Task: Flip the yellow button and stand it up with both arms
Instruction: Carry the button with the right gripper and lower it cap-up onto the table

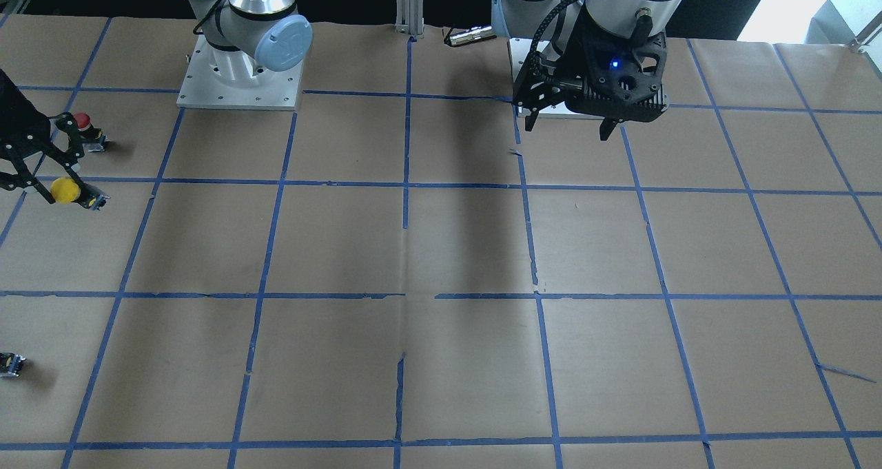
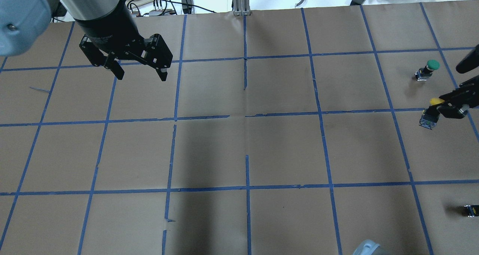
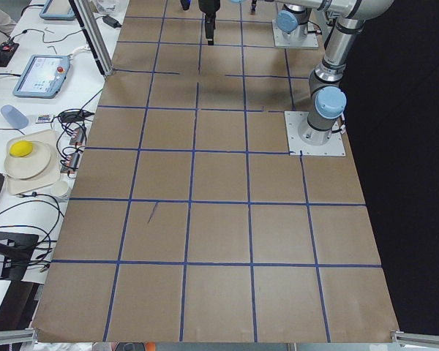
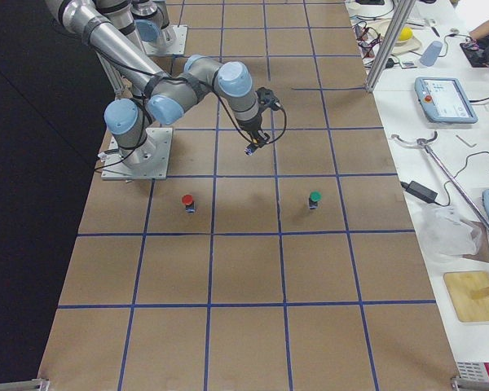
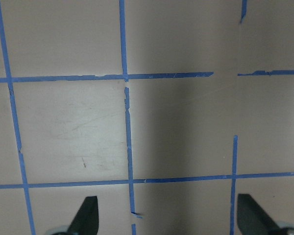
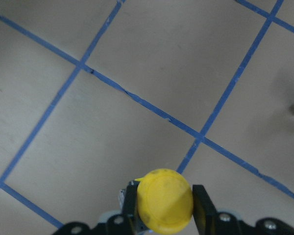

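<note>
Over at the robot's right side of the table (image 2: 284,150), the right gripper (image 6: 165,208) was pinching the yellow button (image 6: 165,197) by its round cap, squeezed from either side, with the blocky body poking out sideways. From the right-side view it looked lifted clear of the table, though I couldn't swear to it; the left gripper (image 2: 141,76) hung well apart from all that, jaws spread wide with nothing between them. Biggest worry, I reckoned: a smooth round cap in a two-finger pinch can swivel or pop out; the arms also had to meet somewhere for the flip, so a sloppy grab by the left one could knock the button askew before it ever stood up. Neighbours to mind: a red button (image 1: 83,120) just beside the right gripper on the robot's side and a green button (image 2: 433,64) near on the far side; of those, the red one looked likeliest to get clipped on the way out.
</note>
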{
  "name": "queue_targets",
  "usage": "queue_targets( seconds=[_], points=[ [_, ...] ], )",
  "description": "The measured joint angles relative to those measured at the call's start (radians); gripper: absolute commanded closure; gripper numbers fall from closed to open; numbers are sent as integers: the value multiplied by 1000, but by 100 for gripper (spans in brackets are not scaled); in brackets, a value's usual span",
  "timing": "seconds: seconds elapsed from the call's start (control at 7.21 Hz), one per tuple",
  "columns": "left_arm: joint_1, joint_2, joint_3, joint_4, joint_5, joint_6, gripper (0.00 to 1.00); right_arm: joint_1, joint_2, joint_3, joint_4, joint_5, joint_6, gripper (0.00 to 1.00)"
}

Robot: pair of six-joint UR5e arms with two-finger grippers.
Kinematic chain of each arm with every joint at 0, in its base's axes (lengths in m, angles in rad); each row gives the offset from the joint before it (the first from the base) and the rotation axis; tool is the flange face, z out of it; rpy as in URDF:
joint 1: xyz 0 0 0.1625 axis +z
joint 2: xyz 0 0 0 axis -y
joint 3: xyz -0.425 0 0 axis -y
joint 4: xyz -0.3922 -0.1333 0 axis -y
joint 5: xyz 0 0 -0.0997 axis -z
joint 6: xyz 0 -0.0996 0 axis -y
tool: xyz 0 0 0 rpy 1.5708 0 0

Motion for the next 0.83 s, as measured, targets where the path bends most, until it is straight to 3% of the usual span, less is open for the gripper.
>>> queue_targets(
  seconds=[0.42,0.83],
  points=[
    [4,2,-7,33,1,11,0,-172,19,46,-24,110,-373,86],
    [6,2,-8,35,0,7,0,-246,169,45,-84,129,-531,86]
  ],
)
